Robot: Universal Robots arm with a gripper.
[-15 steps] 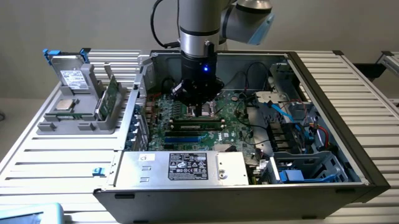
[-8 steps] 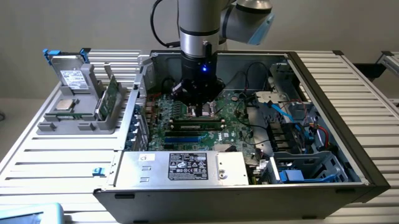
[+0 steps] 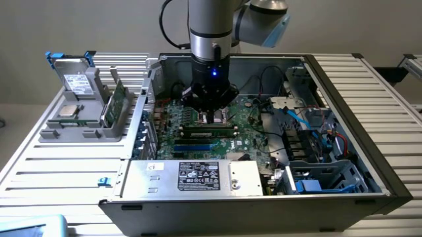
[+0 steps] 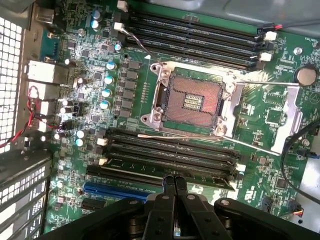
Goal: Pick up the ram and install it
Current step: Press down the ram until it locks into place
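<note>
Gripper [image 4: 174, 182] fingers are pinched shut w/ nothing between them, tips at or just above the ram [image 4: 150, 167], which lies in a slot beside the socket [image 4: 192, 100]. Risk: if the ram sits crooked, a push could flex the board or slip tips onto the bare socket. Holder [image 3: 79, 134] has a drive [image 3: 79, 81], CPU [image 3: 69, 109] and another green stick [image 3: 116, 102].

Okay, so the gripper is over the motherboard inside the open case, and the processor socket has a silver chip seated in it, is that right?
Not quite. The socket is empty: the wrist view shows its bare contacts with the retention frame open. A square silver chip lies in the grey holder outside the case. The gripper is indeed over the motherboard.
</note>
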